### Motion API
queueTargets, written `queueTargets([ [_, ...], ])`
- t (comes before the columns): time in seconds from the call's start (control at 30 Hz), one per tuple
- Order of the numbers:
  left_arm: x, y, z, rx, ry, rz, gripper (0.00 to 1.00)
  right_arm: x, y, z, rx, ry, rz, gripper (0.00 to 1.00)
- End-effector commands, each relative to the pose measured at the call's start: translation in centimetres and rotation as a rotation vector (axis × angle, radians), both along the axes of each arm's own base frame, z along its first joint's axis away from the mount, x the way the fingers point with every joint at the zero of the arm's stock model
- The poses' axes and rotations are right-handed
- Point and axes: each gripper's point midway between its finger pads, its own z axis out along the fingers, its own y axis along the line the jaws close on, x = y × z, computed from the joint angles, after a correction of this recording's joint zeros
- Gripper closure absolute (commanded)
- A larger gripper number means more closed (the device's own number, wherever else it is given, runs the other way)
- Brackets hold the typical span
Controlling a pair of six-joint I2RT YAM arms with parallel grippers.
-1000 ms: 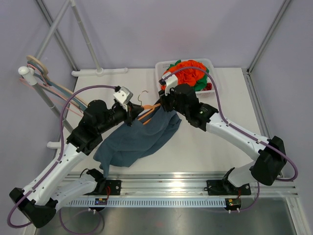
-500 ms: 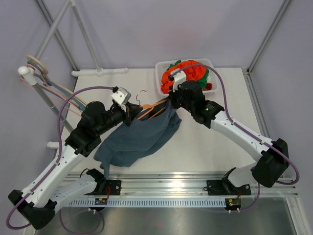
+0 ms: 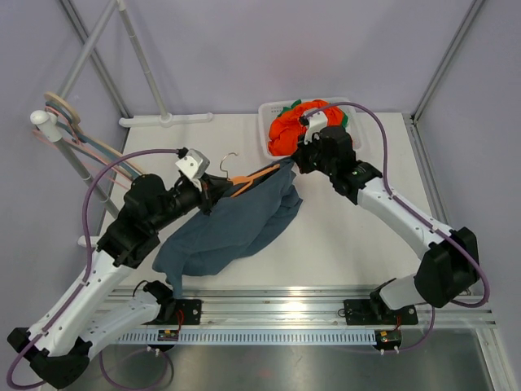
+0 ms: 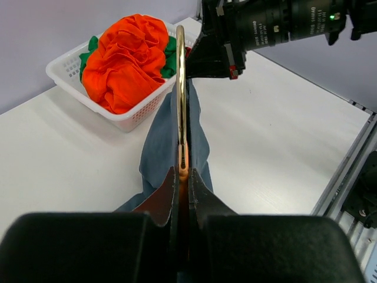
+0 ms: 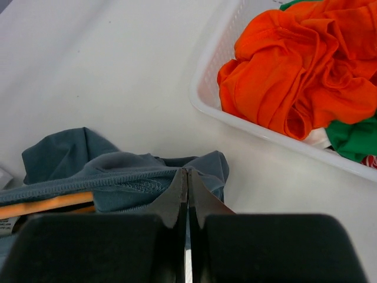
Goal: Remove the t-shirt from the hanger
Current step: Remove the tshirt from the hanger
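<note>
Seen from above, a white desk (image 3: pixel 350 244) carries a blue-grey t-shirt (image 3: pixel 228 232) spread from the middle toward the near left corner. An orange plastic hanger (image 4: pixel 180 88) with a metal hook runs through the shirt's upper end, lifted off the desk. The left gripper (image 4: pixel 182 171) is clamped on the hanger's left end, its jaws pressed tight on the plastic. The right gripper (image 5: pixel 187 171) is pinched together on the shirt's stitched edge at the hanger's right end. Just beyond it, at the desk's far edge, a white basket (image 5: pixel 265 137) holds crumpled orange clothes (image 5: pixel 294 76).
</note>
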Motion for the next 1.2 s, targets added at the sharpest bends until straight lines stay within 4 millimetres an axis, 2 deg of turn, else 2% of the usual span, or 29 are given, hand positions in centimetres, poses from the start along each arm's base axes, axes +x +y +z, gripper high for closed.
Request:
queueTargets([
  [0.0, -2.1, 1.0, 7.3, -0.115, -0.164, -0.024, 1.00, 2.3, -2.1, -1.8, -0.009, 0.017, -0.062, 1.00],
  [0.2, -4.2, 1.8, 10.2, -0.162, -0.226, -0.057, 1.00, 3.6, -1.0, -3.3, 0.026, 0.034, -0.013, 1.00],
  [0.23, -4.1, 1.9, 10.4, -0.166, -0.231, -0.051, 1.00, 3.5, -0.7, -3.4, 0.032, 0.038, -0.001, 1.00],
  [0.33, -4.1, 2.7, 12.8, -0.219, -0.299, -0.008, 1.00, 3.0, 0.4, -3.2, 0.074, 0.041, 0.061, 1.00],
  [0.4, -4.0, 3.1, 13.6, -0.255, -0.323, 0.013, 1.00, 2.4, 1.6, -2.3, 0.125, 0.015, 0.131, 1.00],
  [0.43, -4.0, 3.1, 14.7, -0.288, -0.357, 0.016, 1.00, 2.3, 2.0, -2.0, 0.159, -0.007, 0.150, 1.00],
  [0.5, -3.4, 3.1, 14.5, -0.307, -0.368, 0.033, 1.00, 1.6, 2.7, -1.2, 0.205, -0.033, 0.192, 1.00],
  [0.53, -3.4, 3.3, 15.5, -0.349, -0.412, 0.043, 1.00, 1.0, 3.2, -0.4, 0.251, -0.065, 0.227, 1.00],
  [0.6, -2.7, 3.8, 15.8, -0.376, -0.443, 0.091, 1.00, 0.3, 3.4, 0.8, 0.307, -0.116, 0.248, 1.00],
  [0.67, -1.7, 3.9, 15.9, -0.387, -0.467, 0.128, 1.00, -1.5, 3.6, 2.4, 0.374, -0.199, 0.312, 1.00],
  [0.7, -1.1, 4.1, 15.9, -0.388, -0.468, 0.152, 1.00, -2.7, 3.7, 3.4, 0.397, -0.233, 0.354, 0.96],
  [0.77, -0.2, 3.9, 15.6, -0.385, -0.457, 0.176, 1.00, -4.2, 3.6, 3.2, 0.411, -0.282, 0.401, 0.85],
  [0.8, 0.1, 3.8, 15.3, -0.380, -0.449, 0.180, 1.00, -5.5, 3.8, 3.0, 0.411, -0.303, 0.454, 0.70],
  [0.87, 0.6, 3.5, 14.7, -0.369, -0.430, 0.179, 1.00, -6.8, 3.9, 2.7, 0.414, -0.320, 0.515, 0.48],
  [0.9, 0.7, 3.4, 14.6, -0.366, -0.422, 0.179, 1.00, -8.6, 4.4, 2.4, 0.422, -0.336, 0.611, 0.42],
  [0.93, 0.8, 3.2, 14.4, -0.366, -0.410, 0.176, 1.00, -9.5, 4.7, 2.3, 0.431, -0.339, 0.659, 0.28],
  [0.97, 0.8, 3.1, 14.4, -0.363, -0.404, 0.173, 1.00, -10.3, 4.9, 2.2, 0.445, -0.337, 0.706, 0.21],
  [1.0, 1.0, 2.9, 13.9, -0.353, -0.386, 0.171, 1.00, -11.6, 5.4, 2.1, 0.464, -0.326, 0.796, 0.16],
  [1.1, 1.1, 3.0, 13.7, -0.353, -0.367, 0.177, 1.00, -12.6, 6.3, 1.8, 0.495, -0.283, 0.898, 0.01],
  [1.17, 1.3, 3.1, 13.5, -0.356, -0.361, 0.189, 1.00, -13.0, 7.0, 1.5, 0.501, -0.285, 0.926, 0.01],
])
